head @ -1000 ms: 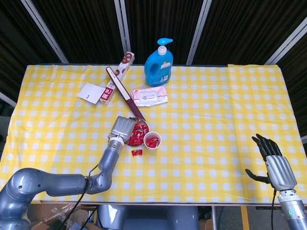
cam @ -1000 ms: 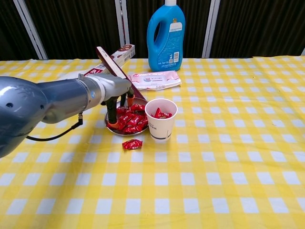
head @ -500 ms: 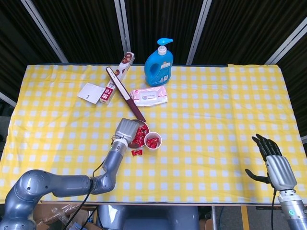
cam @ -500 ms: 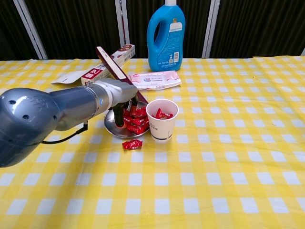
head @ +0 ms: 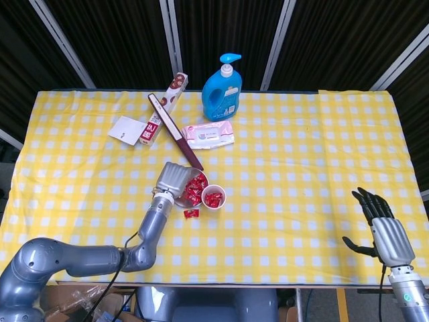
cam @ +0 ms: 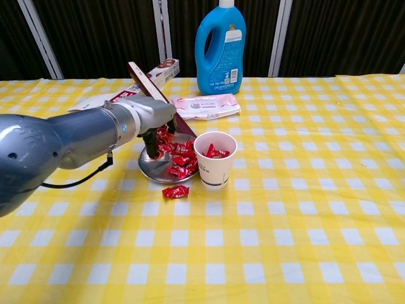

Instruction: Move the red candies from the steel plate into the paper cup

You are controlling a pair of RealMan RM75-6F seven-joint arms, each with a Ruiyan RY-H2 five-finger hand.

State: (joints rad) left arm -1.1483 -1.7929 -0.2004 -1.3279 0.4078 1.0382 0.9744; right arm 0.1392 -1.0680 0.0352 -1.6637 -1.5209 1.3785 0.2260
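while some red wrapped candies (cam: 215, 152) sit in white paper cup (cam: 214, 166), most remain on round steel plate (cam: 155, 172); one lies on tabletop (cam: 175, 190); left hand (cam: 154, 120) fingers' closure cannot tell.

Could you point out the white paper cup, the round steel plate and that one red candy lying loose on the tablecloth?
white paper cup (cam: 214, 170), chest view, front wall.
round steel plate (cam: 153, 170), chest view, bare left part of the dish.
loose red candy (cam: 175, 191), chest view, middle of the wrapper.
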